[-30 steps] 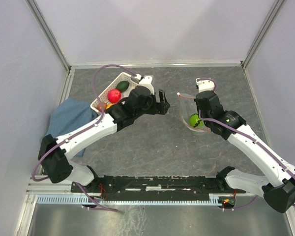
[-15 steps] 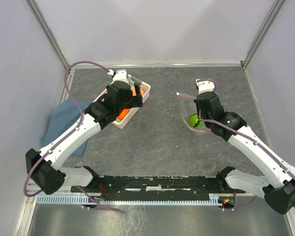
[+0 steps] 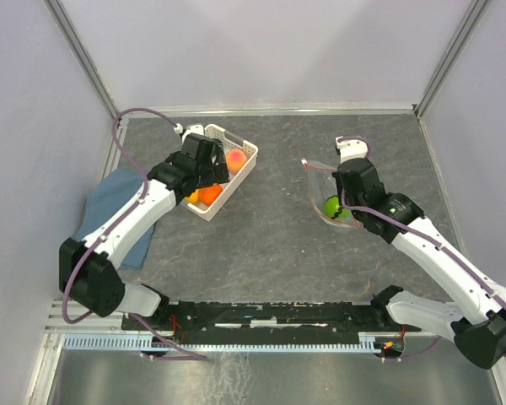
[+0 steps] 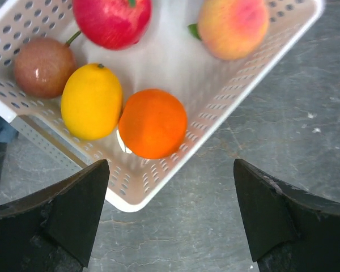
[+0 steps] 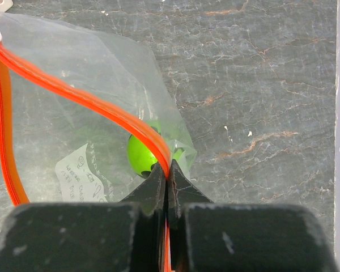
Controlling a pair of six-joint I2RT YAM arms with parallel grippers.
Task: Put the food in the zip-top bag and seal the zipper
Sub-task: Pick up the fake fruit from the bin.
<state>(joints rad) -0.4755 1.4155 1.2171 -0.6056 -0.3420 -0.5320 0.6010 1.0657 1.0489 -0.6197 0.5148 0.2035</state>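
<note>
Right wrist view: clear zip-top bag (image 5: 102,68) on grey table (image 5: 260,85), green round fruit (image 5: 139,157) inside, red-orange zipper (image 5: 73,93) pinched by pressed-together right gripper (image 5: 167,169). White printed label (image 5: 79,170) inside, writing unreadable. Well apart to the left: apple (image 4: 110,20), lemon (image 4: 92,101), orange (image 4: 153,123), peach (image 4: 232,27), brown piece (image 4: 44,67) in white basket (image 4: 238,107), beneath wide-spread, empty left gripper (image 4: 170,187).

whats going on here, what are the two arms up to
The right end effector is shut on the zipper of the clear zip-top bag, whose mouth gapes open with one green fruit inside. The left end effector hangs open over the white basket, which holds the apple, peach, orange, lemon and brown piece. The bag is not yet sealed.
</note>
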